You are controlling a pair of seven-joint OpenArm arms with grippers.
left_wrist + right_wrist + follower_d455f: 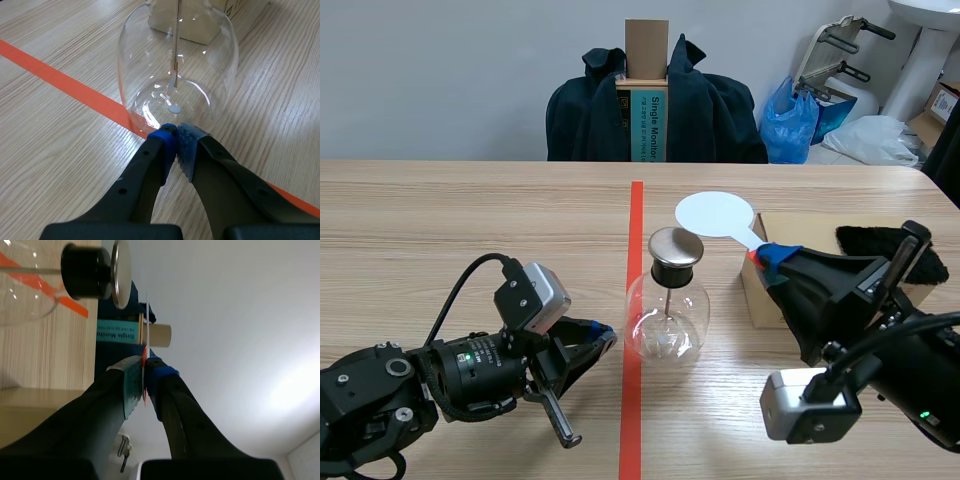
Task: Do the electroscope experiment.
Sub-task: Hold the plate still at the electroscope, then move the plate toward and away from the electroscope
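The electroscope, a clear glass flask (666, 318) with a black stopper and a metal disc top (676, 246), stands on the table's middle by the tape line. My left gripper (605, 337) lies low on the table, shut on nothing, its pads (170, 139) right at the base of the flask (177, 65). A thin rod with a leaf (174, 75) hangs inside. My right gripper (767, 259) is shut on the handle of a white round paddle (716, 213), held just right of and level with the disc. In the right wrist view the paddle (146, 325) shows edge-on, ahead of my right gripper (144, 375), near the metal disc (121, 272).
A closed cardboard box (761, 297) with a black fur piece (880, 243) on top sits behind my right arm. An orange tape line (633, 400) runs down the table. A chair with a dark jacket (710, 110) and a blue bag (792, 118) stand beyond the far edge.
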